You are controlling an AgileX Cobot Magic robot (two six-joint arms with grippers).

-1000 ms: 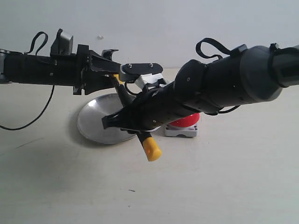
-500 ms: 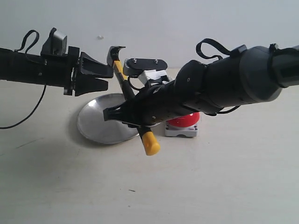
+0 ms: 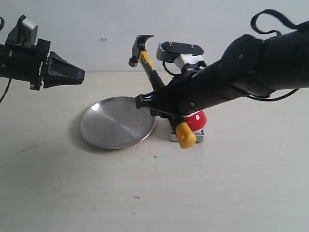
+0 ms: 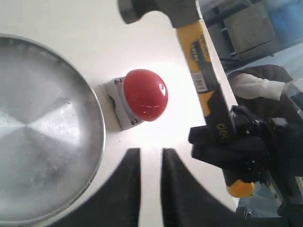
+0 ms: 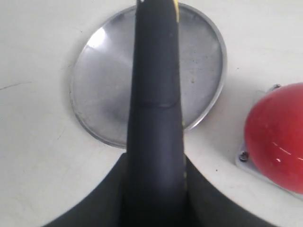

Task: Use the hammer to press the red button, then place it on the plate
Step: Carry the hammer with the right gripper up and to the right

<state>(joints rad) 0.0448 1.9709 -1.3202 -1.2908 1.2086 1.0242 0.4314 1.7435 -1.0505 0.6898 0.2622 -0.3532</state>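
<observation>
My right gripper [image 3: 161, 102] clenches the black-and-yellow claw hammer [image 3: 153, 72] by its handle, head raised above the round silver metal plate [image 3: 116, 123] and glossy red dome button [image 4: 145, 94]. My left gripper [image 3: 75, 74] hangs apart, nearly closed, holding nothing.

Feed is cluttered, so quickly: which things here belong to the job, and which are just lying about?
Job:
- hammer, in right gripper
- red button
- plate

Lying about:
- nothing loose on the table
- left gripper holds nothing
</observation>
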